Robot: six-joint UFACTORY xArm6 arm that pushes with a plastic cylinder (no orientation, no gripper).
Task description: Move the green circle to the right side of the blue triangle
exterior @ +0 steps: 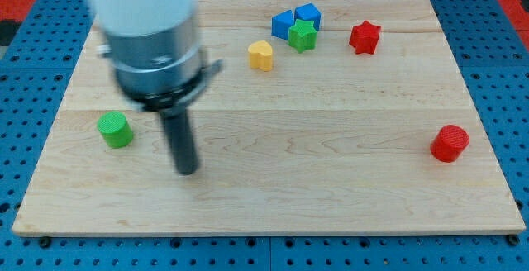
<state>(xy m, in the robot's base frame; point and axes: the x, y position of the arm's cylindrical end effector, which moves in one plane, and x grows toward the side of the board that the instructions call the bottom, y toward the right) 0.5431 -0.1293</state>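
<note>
The green circle (114, 130) sits near the board's left edge, about mid-height. The blue triangle (283, 24) lies at the view's top centre, touching a blue cube (308, 14) and a green star (302, 35). My tip (188, 170) is on the board to the right of the green circle and slightly below it, a short gap away and not touching it. The arm's grey body hangs above the upper left of the board.
A yellow heart (260, 55) lies left of and below the blue triangle. A red star (364, 37) is at the top right. A red circle (450, 143) sits near the right edge. The wooden board (331, 180) rests on a blue pegboard surface.
</note>
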